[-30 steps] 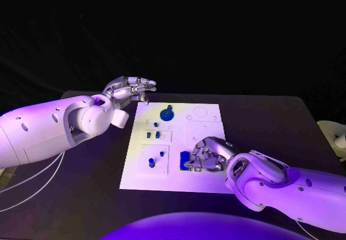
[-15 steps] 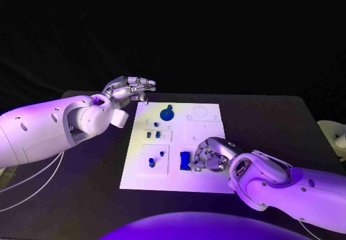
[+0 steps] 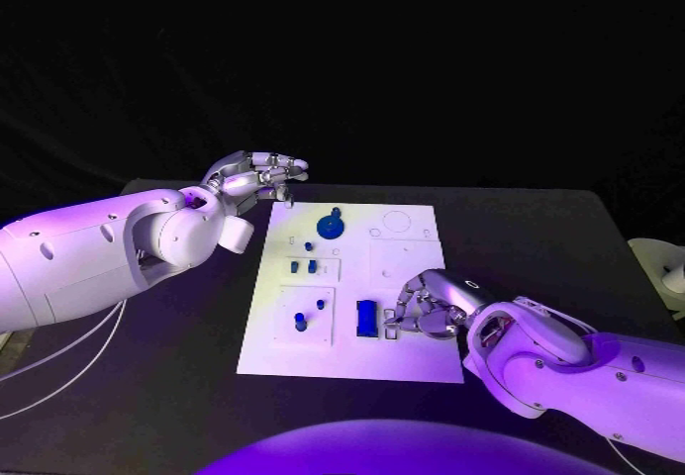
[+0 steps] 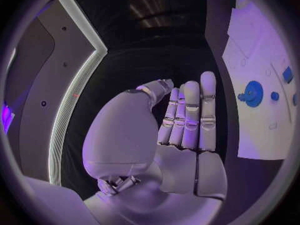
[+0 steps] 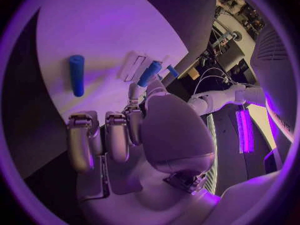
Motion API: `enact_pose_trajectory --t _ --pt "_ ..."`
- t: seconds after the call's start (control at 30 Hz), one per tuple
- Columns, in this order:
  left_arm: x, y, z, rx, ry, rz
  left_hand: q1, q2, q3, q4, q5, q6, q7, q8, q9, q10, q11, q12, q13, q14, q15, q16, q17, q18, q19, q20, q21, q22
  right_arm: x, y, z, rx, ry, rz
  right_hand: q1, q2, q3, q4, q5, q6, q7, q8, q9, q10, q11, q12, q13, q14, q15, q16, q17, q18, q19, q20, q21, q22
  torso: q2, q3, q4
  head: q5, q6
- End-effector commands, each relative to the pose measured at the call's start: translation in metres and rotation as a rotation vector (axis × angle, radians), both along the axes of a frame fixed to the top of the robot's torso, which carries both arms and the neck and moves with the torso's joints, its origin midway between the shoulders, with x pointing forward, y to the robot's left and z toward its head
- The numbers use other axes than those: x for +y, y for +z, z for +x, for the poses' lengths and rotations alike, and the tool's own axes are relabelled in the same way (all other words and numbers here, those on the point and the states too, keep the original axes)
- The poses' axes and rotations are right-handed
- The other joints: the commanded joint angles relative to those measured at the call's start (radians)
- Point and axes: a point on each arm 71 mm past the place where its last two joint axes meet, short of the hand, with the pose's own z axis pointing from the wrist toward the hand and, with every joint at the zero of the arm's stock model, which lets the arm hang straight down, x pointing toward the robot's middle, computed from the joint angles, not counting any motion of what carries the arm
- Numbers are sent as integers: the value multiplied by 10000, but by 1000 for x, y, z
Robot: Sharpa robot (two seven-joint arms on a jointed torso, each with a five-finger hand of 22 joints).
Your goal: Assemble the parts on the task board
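The white task board (image 3: 407, 247) lies mid-table. On it are a round blue disc (image 3: 332, 226), several small blue pegs (image 3: 296, 266) and a long blue bar (image 3: 367, 317) near the front. My right hand (image 3: 429, 309) hovers above the board just right of that bar, fingers curled. In the right wrist view a fingertip (image 5: 134, 92) shows in front of a blue piece (image 5: 149, 73) by a white slot; whether it grips the piece is unclear. Another blue piece lies apart from it. My left hand (image 3: 258, 176) hovers off the board's far left corner, holding nothing, its fingers (image 4: 190, 110) straight.
The black table (image 3: 542, 237) stretches to either side of the board. A pale object (image 3: 659, 265) sits at the table's right edge. The board's right half (image 3: 407, 265) carries bare recesses.
My right hand has slid a little to the right, uncovering more of the long blue bar. The left hand has stayed still.
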Motion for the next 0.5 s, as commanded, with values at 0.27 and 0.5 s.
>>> enact_pose_trajectory --t 0.27,0.5 --pt "-3 1 -1 -46 -161 -142 -88 7 -9 50 50 -79 -12 40 9 -57 -14 59 14 -64 11 48 -17 63 -30 26 -40 -12 -50 12 7 -513 -842 -234 197 -110 134 -12 123 -512 290 -565 -248 -66 253 -289 455 833 190 21 1533 -55 910 79 -144 2513 -3 12 -65 -305 131" --pt "-3 1 -1 -50 -175 -147 -88 7 -9 50 50 -79 -12 40 9 -57 -14 59 14 -64 11 48 -17 63 -30 26 -40 -12 -70 7 3 -492 -1168 -683 158 -136 132 2 116 -545 335 -662 -292 -76 294 -313 446 837 225 26 1553 -58 915 112 -129 2517 -7 50 -120 -378 148"
